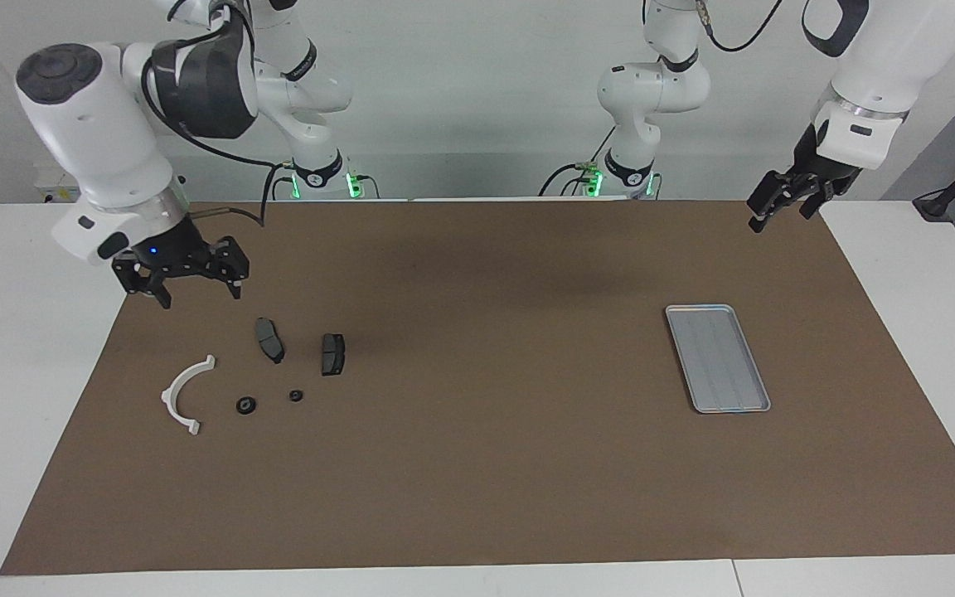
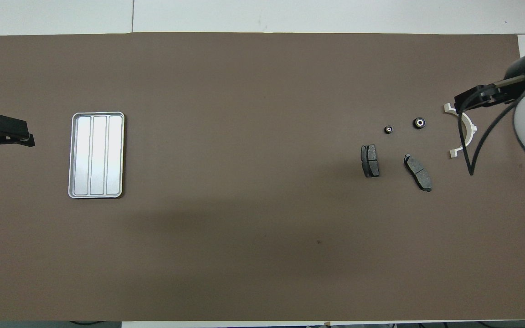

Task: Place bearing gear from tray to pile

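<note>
The silver-grey tray [image 1: 718, 358] lies toward the left arm's end of the brown mat, with nothing in it; it also shows in the overhead view [image 2: 97, 155]. Two small black bearing gears [image 1: 246, 405] [image 1: 296, 395] lie on the mat in the pile, beside the white half-ring bracket [image 1: 183, 394] and two dark brake-pad plates [image 1: 269, 340] [image 1: 332, 354]. My right gripper [image 1: 200, 290] is open and empty, up in the air over the mat next to the bracket. My left gripper [image 1: 782, 214] is open and empty, raised over the mat's edge at the left arm's end, where it waits.
The brown mat [image 1: 486, 464] covers most of the white table. The pile's parts show in the overhead view too: the gears [image 2: 419, 122] [image 2: 388, 130], the bracket [image 2: 465, 132] and the plates [image 2: 418, 172] [image 2: 370, 160]. A black cable [image 2: 465, 150] hangs from the right arm.
</note>
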